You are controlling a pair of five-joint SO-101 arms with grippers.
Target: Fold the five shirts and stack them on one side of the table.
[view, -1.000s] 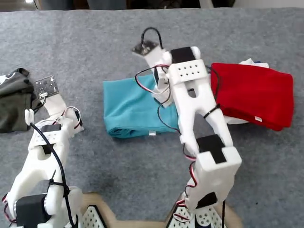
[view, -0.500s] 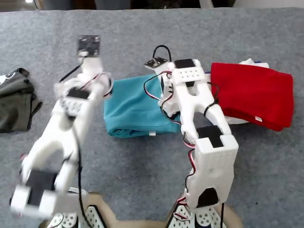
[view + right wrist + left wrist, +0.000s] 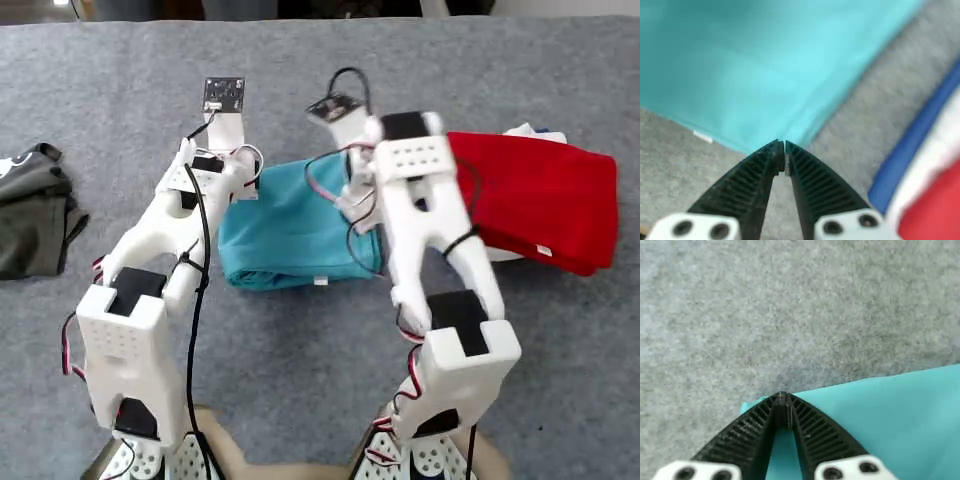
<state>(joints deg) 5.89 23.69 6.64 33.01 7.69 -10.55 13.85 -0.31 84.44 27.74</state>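
Observation:
A folded teal shirt [image 3: 290, 235] lies mid-table. My left gripper [image 3: 236, 184] is at its far left corner; in the left wrist view the gripper [image 3: 784, 401] is shut, tips meeting right over that corner of the teal shirt [image 3: 890, 415]. My right gripper [image 3: 360, 203] hangs over the shirt's right edge, and the right wrist view shows this gripper [image 3: 784, 150] shut above the teal shirt [image 3: 750, 65]. A folded red shirt [image 3: 535, 200] tops a stack at the right. A dark green shirt [image 3: 35, 215] lies crumpled at the far left.
White and blue layers [image 3: 912, 160] show under the red shirt [image 3: 937, 220], with a white edge [image 3: 520, 130] at the stack's back. Grey cloth [image 3: 300, 350] covers the table, bare in front of the teal shirt and along the far side.
The left arm has swung from beside the dark green shirt over to the teal shirt's far left corner. The right arm has shifted slightly right above the teal shirt's right edge.

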